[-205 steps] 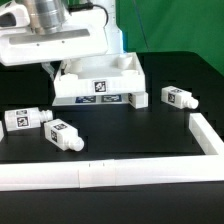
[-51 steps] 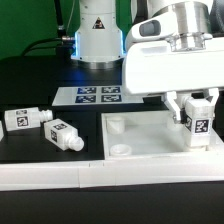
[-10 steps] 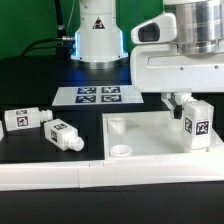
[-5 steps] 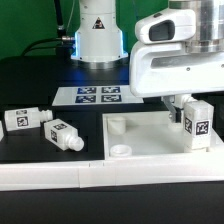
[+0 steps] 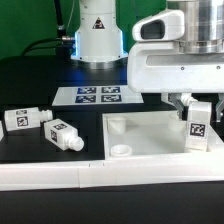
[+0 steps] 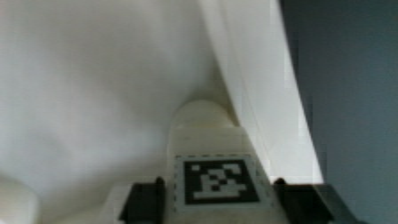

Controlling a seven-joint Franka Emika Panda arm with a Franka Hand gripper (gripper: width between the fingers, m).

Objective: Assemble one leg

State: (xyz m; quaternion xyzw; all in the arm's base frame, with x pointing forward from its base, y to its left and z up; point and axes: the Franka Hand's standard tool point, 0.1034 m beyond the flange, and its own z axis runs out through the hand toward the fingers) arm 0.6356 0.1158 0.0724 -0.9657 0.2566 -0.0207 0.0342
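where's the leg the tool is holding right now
In the exterior view's right, the leg stands upright in the tool over the white panel's right side.

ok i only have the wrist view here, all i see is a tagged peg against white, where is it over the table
Observer: In the exterior view the leg stands upright at the white square panel, at its corner on the exterior view's right.
Operator: is the gripper on it
Observer: The gripper is at the leg's top; your view shows its fingers on both sides of the tag.
Operator: any other legs around
Observer: Two more legs lie on their sides on the black table, on the exterior view's left of the panel.
Operator: anything behind the panel
Observer: The marker board lies flat behind it, in front of the arm's base.
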